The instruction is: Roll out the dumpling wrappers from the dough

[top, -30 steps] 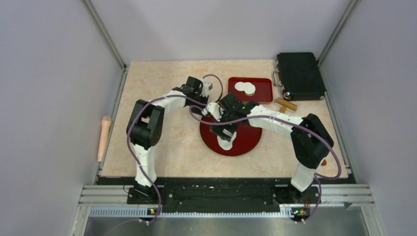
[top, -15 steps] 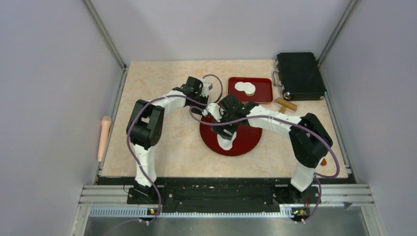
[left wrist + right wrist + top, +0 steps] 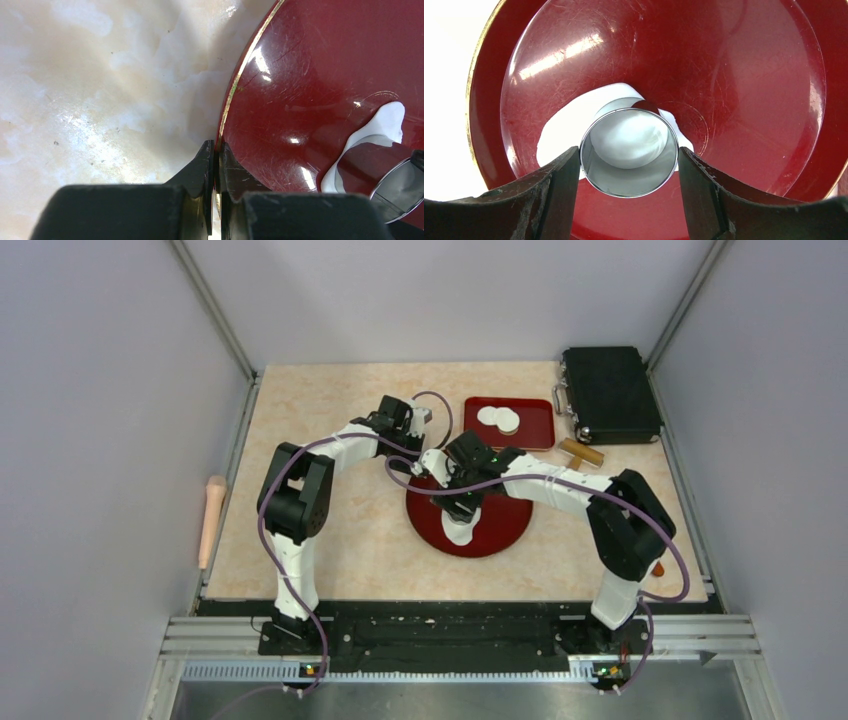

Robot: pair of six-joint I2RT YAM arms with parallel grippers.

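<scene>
A flat, ragged sheet of white dough [image 3: 569, 125] lies in the round red plate [image 3: 505, 530]. On the dough stands a small metal ring [image 3: 629, 177], with white dough showing through it. My right gripper [image 3: 628, 152] is over the plate with one finger against each side of the ring, shut on it. The left gripper [image 3: 215, 146] is shut on the plate's gold-edged rim [image 3: 235, 90] at the plate's far-left side. From the left wrist the ring [image 3: 370, 165] and dough [image 3: 387, 120] show at the right edge. Two round dumpling wrappers [image 3: 497, 418] lie on the red rectangular tray [image 3: 538, 430].
A black case [image 3: 610, 395] sits at the table's back right corner. In front of it lies a wooden tool [image 3: 580, 453]. A wooden rolling pin [image 3: 211, 520] lies beyond the table's left edge. Both arms meet over the plate in the middle.
The right gripper's jaws have closed in from wide open until they meet the ring's sides. The left gripper keeps its hold on the plate rim.
</scene>
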